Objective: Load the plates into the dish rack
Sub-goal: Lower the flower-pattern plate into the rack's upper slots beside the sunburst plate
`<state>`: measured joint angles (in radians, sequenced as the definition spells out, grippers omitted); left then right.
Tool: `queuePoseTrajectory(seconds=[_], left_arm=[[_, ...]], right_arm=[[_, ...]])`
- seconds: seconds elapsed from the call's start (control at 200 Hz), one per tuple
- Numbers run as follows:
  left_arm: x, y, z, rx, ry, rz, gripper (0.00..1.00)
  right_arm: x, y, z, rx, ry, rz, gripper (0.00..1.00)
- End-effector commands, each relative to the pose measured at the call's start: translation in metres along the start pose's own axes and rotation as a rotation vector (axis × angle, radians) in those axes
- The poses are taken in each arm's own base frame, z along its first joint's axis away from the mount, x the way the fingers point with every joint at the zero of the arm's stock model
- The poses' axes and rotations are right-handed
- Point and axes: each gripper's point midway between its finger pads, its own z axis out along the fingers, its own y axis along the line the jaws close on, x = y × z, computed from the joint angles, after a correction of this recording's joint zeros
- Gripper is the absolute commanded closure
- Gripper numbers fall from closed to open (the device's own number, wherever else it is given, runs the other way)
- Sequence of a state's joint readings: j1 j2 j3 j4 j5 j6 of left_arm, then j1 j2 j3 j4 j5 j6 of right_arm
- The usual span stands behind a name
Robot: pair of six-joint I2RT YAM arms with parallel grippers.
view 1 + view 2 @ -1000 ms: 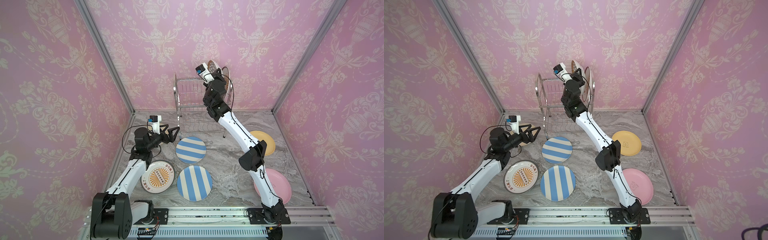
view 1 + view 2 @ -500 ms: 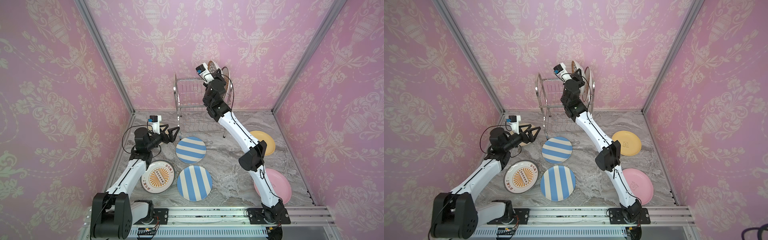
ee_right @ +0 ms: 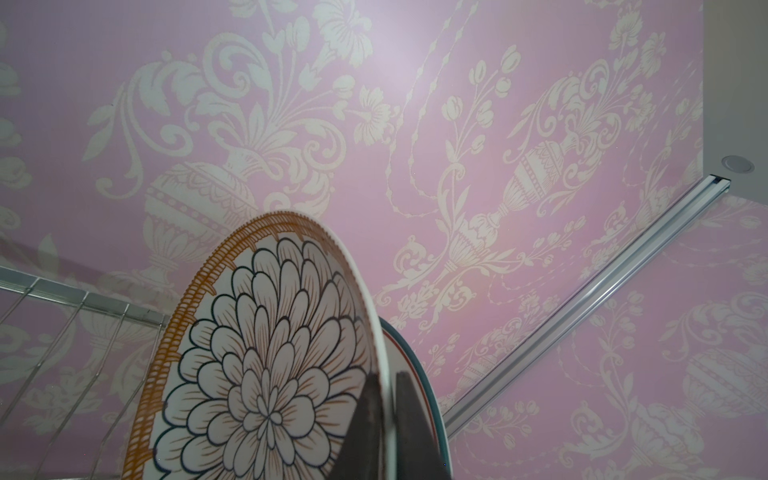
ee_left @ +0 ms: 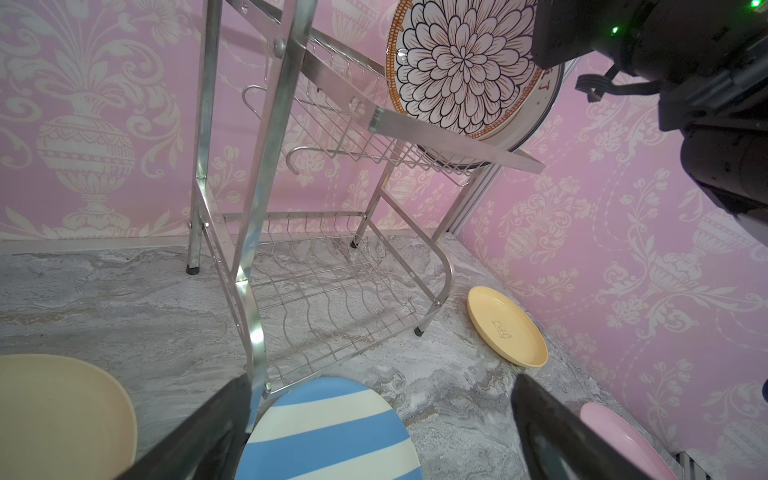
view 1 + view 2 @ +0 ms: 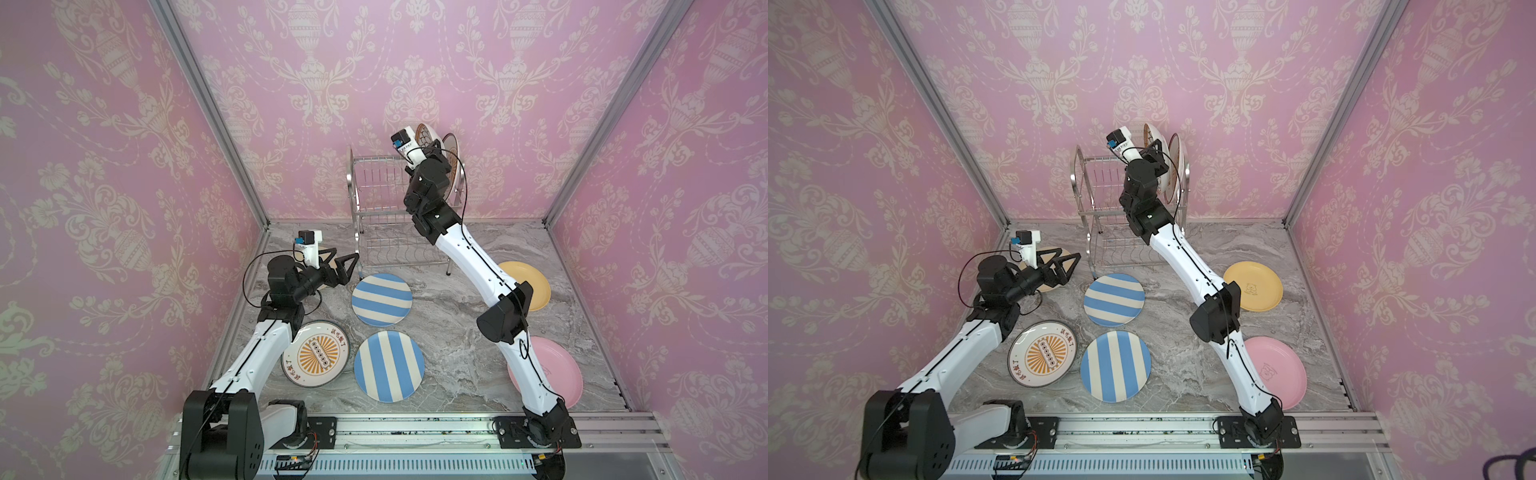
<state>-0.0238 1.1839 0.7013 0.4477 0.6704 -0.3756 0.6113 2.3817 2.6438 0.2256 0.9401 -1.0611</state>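
The silver dish rack (image 5: 352,195) (image 4: 266,166) stands at the back wall. My right gripper (image 3: 388,415) (image 5: 434,147) is shut on the rim of the black-white petal-patterned plate (image 3: 270,374) (image 4: 461,62), which stands upright at the right end of the rack's upper tier. Just behind it stands another plate (image 3: 426,374) with a teal rim. My left gripper (image 4: 380,386) (image 5: 343,266) hangs open and empty well above the table, by the rack's front left leg. A striped plate (image 4: 328,432) lies under it.
Flat on the table lie two blue-white striped plates (image 5: 381,299) (image 5: 388,365), a sunburst plate (image 5: 316,359), a yellow plate (image 5: 528,286), a pink plate (image 5: 552,370) and a cream plate (image 4: 54,415) under my left wrist. The rack's lower tier (image 4: 332,291) holds nothing.
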Motion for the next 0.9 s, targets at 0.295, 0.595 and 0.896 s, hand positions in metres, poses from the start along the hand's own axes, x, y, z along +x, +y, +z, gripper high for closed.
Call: queuePoseTrajectory(seconds=[0.295, 0.595, 0.896], left_arm=[[-0.004, -0.008, -0.003, 0.013, -0.005, 0.042, 0.01], [-0.004, -0.006, -0.002, 0.009, -0.004, 0.040, 0.01], [-0.005, -0.006, -0.002, 0.006, -0.006, 0.039, 0.01]], right_arm=[[-0.009, -0.008, -0.001, -0.022, -0.029, 0.067, 0.87], [-0.005, -0.009, 0.004, -0.022, -0.028, 0.077, 0.79], [-0.018, -0.024, -0.002, -0.023, -0.061, 0.101, 0.51]])
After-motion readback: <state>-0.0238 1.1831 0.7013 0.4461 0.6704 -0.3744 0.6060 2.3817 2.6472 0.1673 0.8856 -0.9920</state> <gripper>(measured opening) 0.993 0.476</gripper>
